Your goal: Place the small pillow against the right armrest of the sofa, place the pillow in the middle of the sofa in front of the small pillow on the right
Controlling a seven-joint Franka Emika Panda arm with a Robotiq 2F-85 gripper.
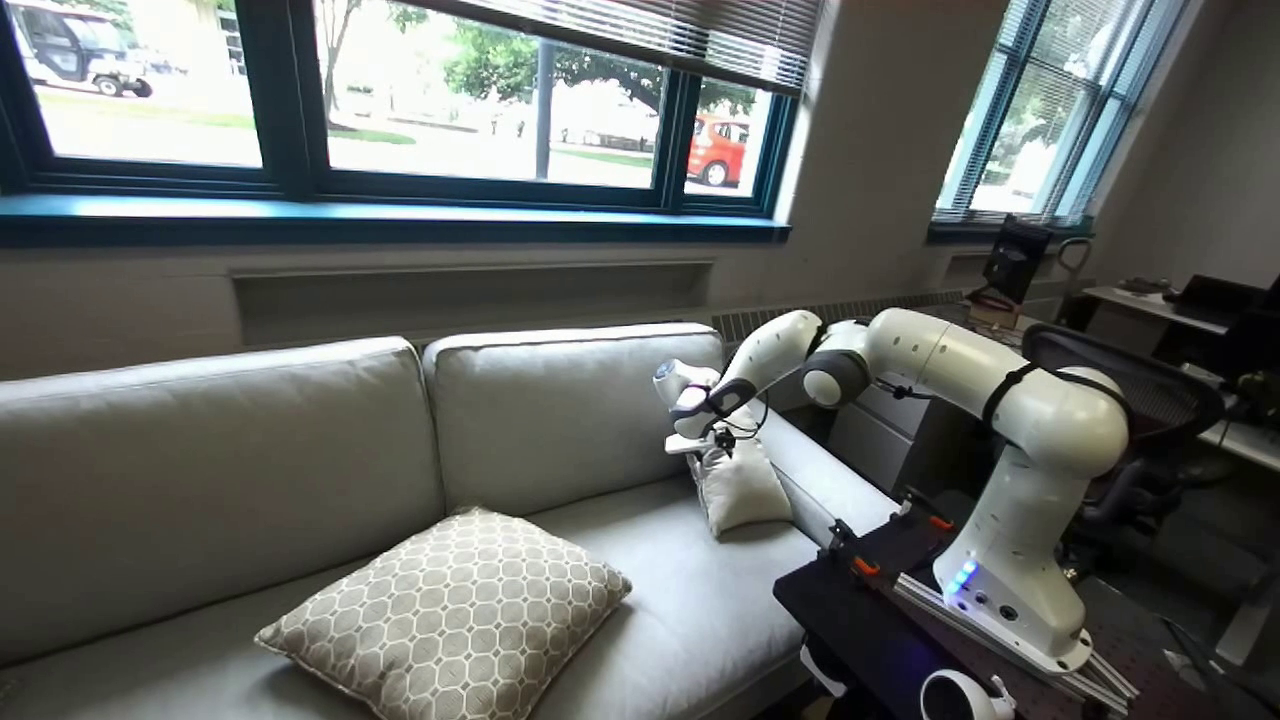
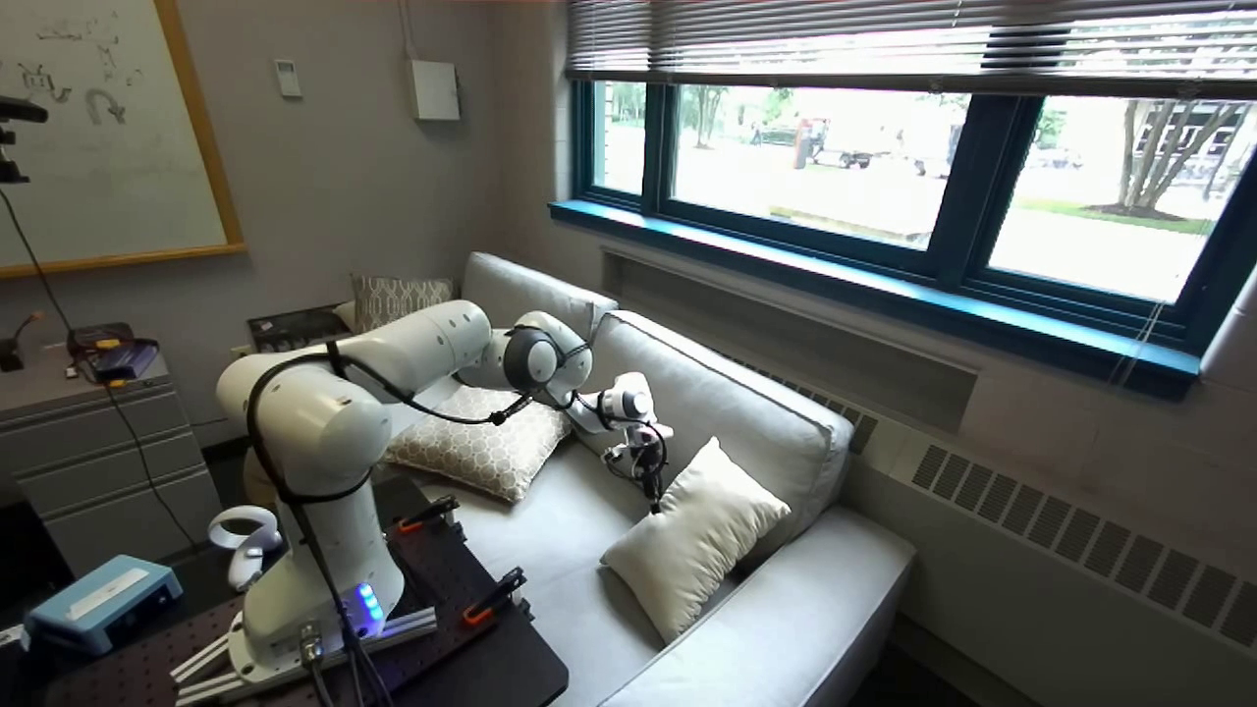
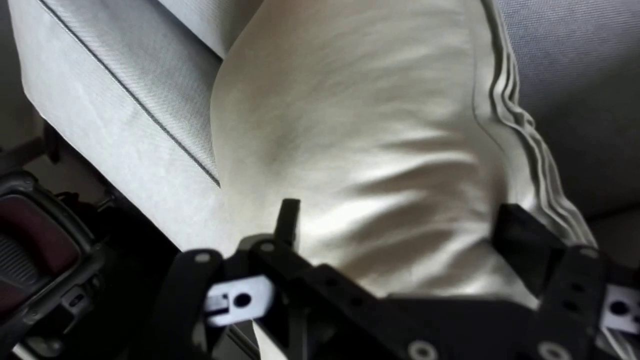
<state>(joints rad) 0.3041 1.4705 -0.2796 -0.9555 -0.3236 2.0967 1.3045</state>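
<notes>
- Small pillow (image 2: 697,540): tilted on the sofa (image 2: 707,403), just beside the right armrest (image 2: 800,609).
- Gripper (image 3: 400,212): spread wide over it, seemingly clamping nothing.
- Probably light, squashy; pinch 1 seamed edge (image 3: 520,125).

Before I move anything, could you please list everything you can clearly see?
sofa: one, light grey, beside table
small pillow: one, off-white, beside right armrest
large pillow: one, patterned beige, on sofa
far cushion: one, beige, by sofa's end
windows: two, blue-framed, beyond sofa
whiteboard: one, white, on wall
chair: one, black, beyond table
table: one, black, under arm
box: one, blue, near arm
clamps: two, black-orange, at table edge
arm: one, white, over sofa
tool: one, black, at small pillow
</notes>
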